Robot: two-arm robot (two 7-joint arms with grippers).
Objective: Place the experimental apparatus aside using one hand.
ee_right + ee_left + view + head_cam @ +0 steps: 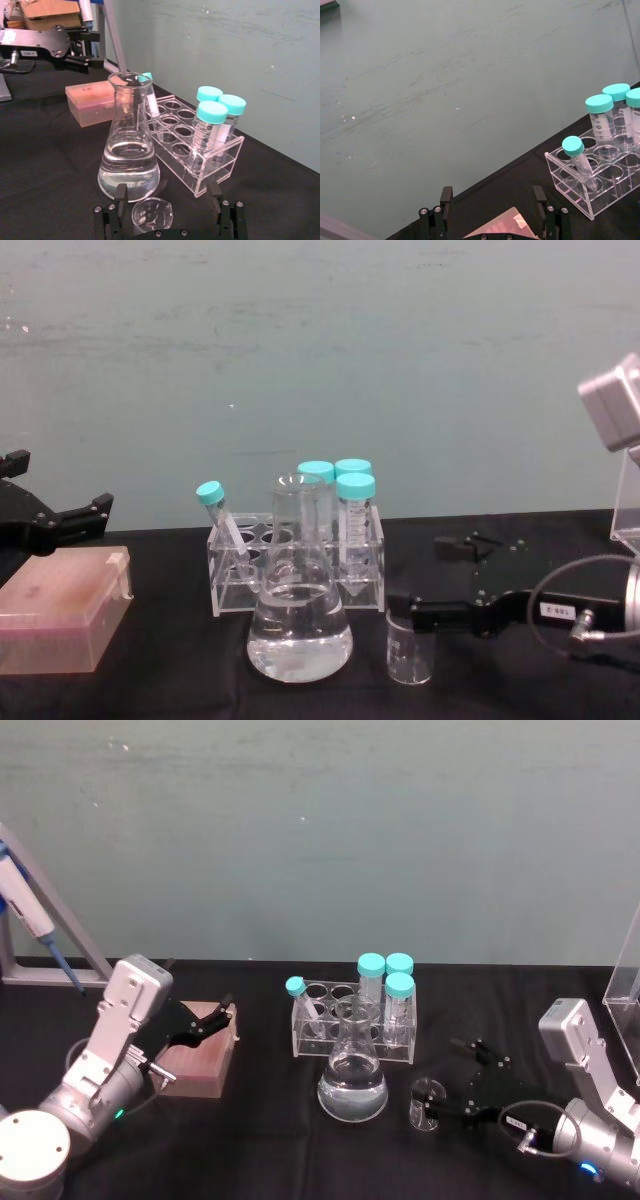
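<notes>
Near the front middle of the black counter (290, 1150) stands a cone-shaped glass flask (352, 1085), its wide bottom part filled with clear liquid. Just behind it, towards the back edge, is a clear plastic rack (305, 1032) holding four teal-capped tubes: three wide ones (399, 995) upright at its right end and one thin one (300, 1000) leaning at its left end. What the tubes contain cannot be made out. Just right of the flask is a small clear beaker (424, 1105). The right tool (167, 189) sits low around it with its fingers spread wide, one finger close to the glass and the other apart from it. Towards the left side, the left tool (492, 195) hangs just above a pink box (200, 1060), also wide open.
</notes>
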